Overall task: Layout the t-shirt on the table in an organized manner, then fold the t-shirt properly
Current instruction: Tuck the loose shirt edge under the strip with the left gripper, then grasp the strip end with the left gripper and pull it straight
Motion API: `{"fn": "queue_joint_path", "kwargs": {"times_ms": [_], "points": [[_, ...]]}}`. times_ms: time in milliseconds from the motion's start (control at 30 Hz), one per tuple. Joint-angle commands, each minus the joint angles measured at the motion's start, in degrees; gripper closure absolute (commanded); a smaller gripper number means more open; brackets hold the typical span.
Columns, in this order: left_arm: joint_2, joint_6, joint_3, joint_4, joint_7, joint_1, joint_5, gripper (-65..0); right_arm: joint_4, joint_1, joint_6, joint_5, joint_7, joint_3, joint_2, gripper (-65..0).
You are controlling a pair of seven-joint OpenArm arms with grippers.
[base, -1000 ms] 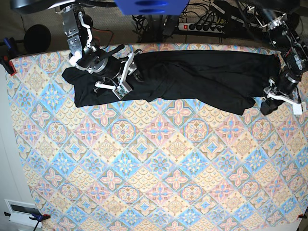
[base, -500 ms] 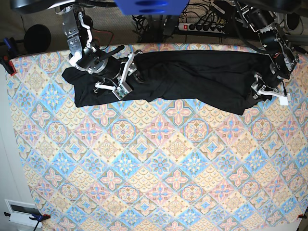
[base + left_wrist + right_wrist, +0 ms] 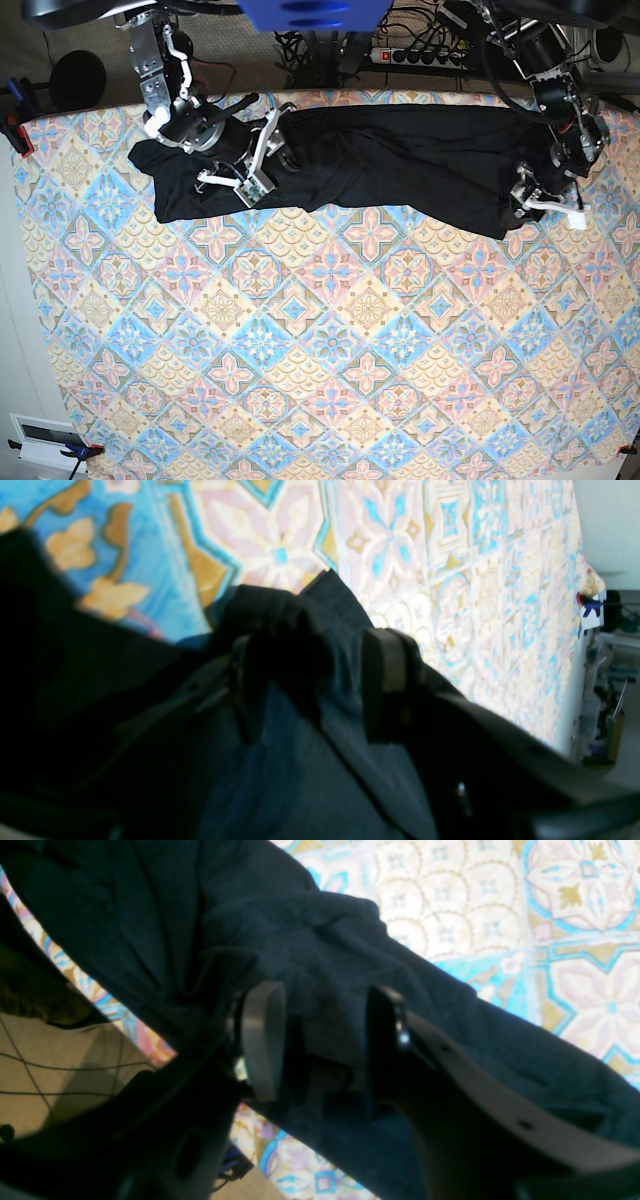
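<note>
The black t-shirt (image 3: 400, 160) lies stretched in a long band along the far side of the patterned table (image 3: 330, 340). My right gripper (image 3: 250, 160) hovers above its left part. In the right wrist view this gripper (image 3: 320, 1040) is open, with a ridge of the t-shirt (image 3: 325, 950) below its fingers. My left gripper (image 3: 547, 205) sits at the shirt's right end. In the left wrist view that gripper (image 3: 315, 690) is open too. A bunched fold of the t-shirt (image 3: 280, 625) sits between its fingers, over the table (image 3: 450, 555).
A power strip (image 3: 420, 55) and cables lie on the floor beyond the table's far edge. A clamp (image 3: 15, 130) grips the left edge, and a white box (image 3: 40, 440) sits past the near left corner. Patterned cloth covers the table in front of the shirt.
My left gripper has moved inward from the table's right edge onto the shirt's right end. The right arm and the rest of the shirt have stayed put.
</note>
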Motion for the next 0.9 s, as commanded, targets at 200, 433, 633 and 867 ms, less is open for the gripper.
{"fn": "queue_joint_path", "kwargs": {"times_ms": [200,433,633,867], "points": [[-0.46,-0.05,1.09,-3.75,0.46,-2.75,-0.54,-18.3,0.87,0.08,0.31,0.72,1.21,0.27,0.22,-25.3],[-0.9,-0.4,0.65,3.02,3.27,-2.13,-1.15,-0.8,0.95,-0.01,0.31,0.72,1.21,0.45,0.13,-23.8],[-0.9,-0.49,-0.4,18.4,3.0,5.43,-7.13,0.0,0.95,-0.01,0.31,0.72,1.21,0.18,0.04,-23.7],[-0.82,-0.49,-8.4,25.26,3.09,13.34,-11.61,0.0,0.95,-0.01,0.31,0.72,1.21,0.1,0.04,-23.7]]}}
